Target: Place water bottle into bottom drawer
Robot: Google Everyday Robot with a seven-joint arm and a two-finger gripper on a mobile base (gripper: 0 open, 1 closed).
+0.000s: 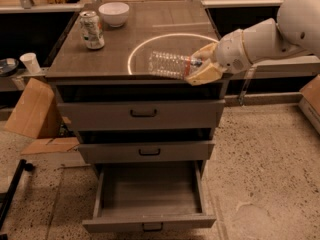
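Observation:
The water bottle (169, 64) is clear and ribbed, held sideways above the cabinet top's front right part, base pointing left. My gripper (200, 67) comes in from the right and is shut on the bottle's neck end, which hides the cap. The bottom drawer (148, 201) is pulled open below, grey and empty inside, with a small dark handle on its front.
A printed soda can (92, 29) and a white bowl (114, 13) stand at the back left of the cabinet top (105, 61). The two upper drawers (144, 114) are shut. Cardboard (31, 111) and a white cup (31, 62) are at the left.

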